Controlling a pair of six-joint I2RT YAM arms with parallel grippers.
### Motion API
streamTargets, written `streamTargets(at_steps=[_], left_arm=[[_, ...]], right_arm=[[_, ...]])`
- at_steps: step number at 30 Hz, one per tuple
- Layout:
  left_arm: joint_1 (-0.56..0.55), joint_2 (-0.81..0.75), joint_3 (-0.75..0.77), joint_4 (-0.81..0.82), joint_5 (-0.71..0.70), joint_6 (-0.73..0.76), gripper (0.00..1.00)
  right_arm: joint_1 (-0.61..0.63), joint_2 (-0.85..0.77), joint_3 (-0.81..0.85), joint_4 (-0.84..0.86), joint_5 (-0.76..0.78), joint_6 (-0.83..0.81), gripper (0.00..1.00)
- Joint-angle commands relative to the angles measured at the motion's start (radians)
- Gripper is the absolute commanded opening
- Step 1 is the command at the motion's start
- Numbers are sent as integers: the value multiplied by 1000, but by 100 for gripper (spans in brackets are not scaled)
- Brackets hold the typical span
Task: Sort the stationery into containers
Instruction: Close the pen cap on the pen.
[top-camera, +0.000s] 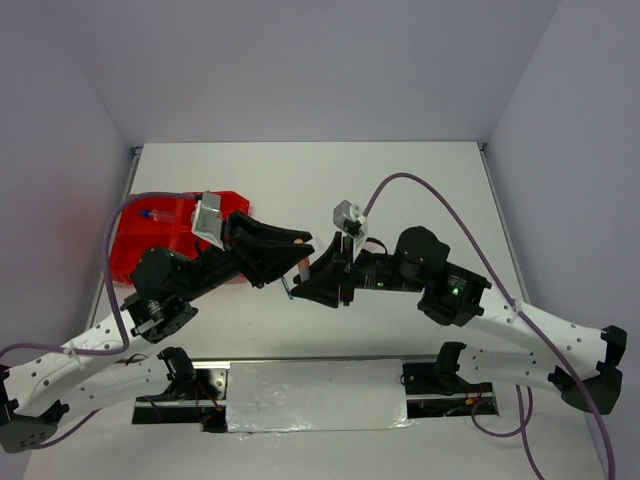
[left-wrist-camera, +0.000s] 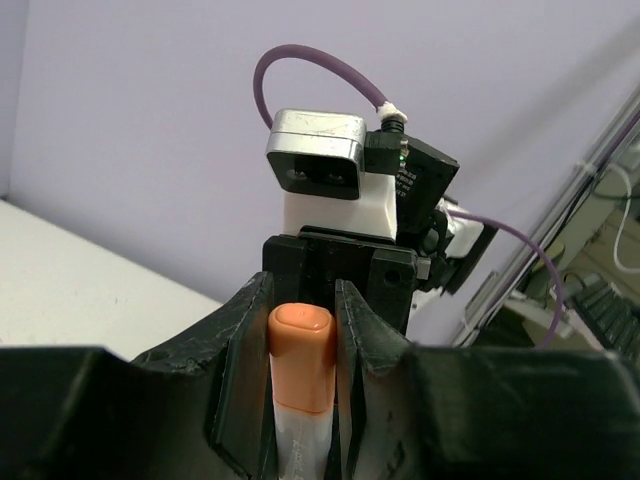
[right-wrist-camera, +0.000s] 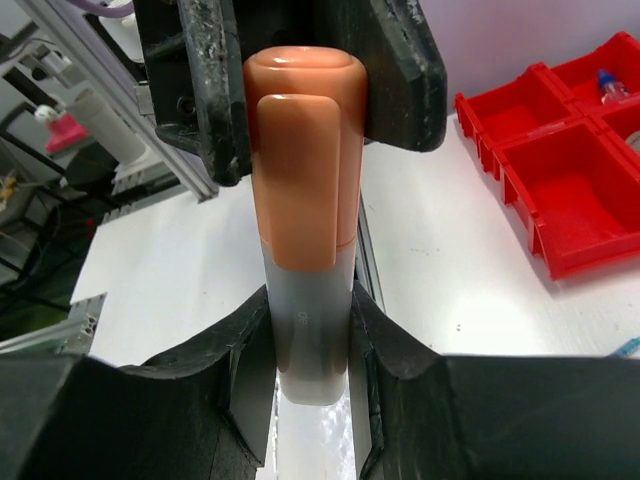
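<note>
An orange-capped marker (top-camera: 299, 240) with a pale grey body is held in the air between my two grippers, above the middle of the table. My left gripper (top-camera: 297, 248) is shut on its orange cap (left-wrist-camera: 300, 345). My right gripper (top-camera: 296, 283) is shut on the grey body (right-wrist-camera: 310, 320); in its wrist view the cap (right-wrist-camera: 300, 170) rises into the left gripper's fingers (right-wrist-camera: 205, 90). The red tray (top-camera: 140, 255) lies at the left under the left arm, with a thin blue pen (top-camera: 155, 214) in a far compartment. Another thin blue item lies on the table below my grippers.
In the right wrist view the red tray's compartments (right-wrist-camera: 560, 170) lie to the right, with the blue pen (right-wrist-camera: 607, 82) at the far corner and a thin blue item (right-wrist-camera: 625, 347) at the frame's right edge. The right wrist camera (left-wrist-camera: 320, 165) faces the left wrist view.
</note>
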Motion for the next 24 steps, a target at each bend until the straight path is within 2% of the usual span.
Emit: streamTargets(at_steps=[1, 6, 14, 16, 19, 20, 21, 23, 24], left_arm=[[-34, 15, -82, -92, 76, -45, 0], [-116, 4, -129, -144, -1, -28, 0], [-265, 10, -263, -91, -191, -58, 0], [-270, -8, -267, -115, -222, -63, 0], [-270, -79, -205, -225, -315, -20, 0], [-270, -86, -157, -296, -347, -11, 3], [-270, -93, -134, -324, -404, 12, 17], [-270, -91, -73, -377, -436, 32, 27], [-270, -86, -56, -390, -464, 46, 36]], right_arm=[[-13, 23, 214, 92, 69, -100, 0], [-46, 133, 454, 13, 2, -169, 0], [-102, 306, 799, -93, -21, -156, 0], [-101, 308, 785, -99, -62, -156, 0], [-96, 261, 603, -24, -140, -122, 0], [-95, 233, 498, 21, -157, -104, 0], [-86, 219, 444, 40, -170, -85, 0], [-76, 182, 317, 87, -167, -73, 0], [-73, 173, 286, 92, -162, -68, 0]])
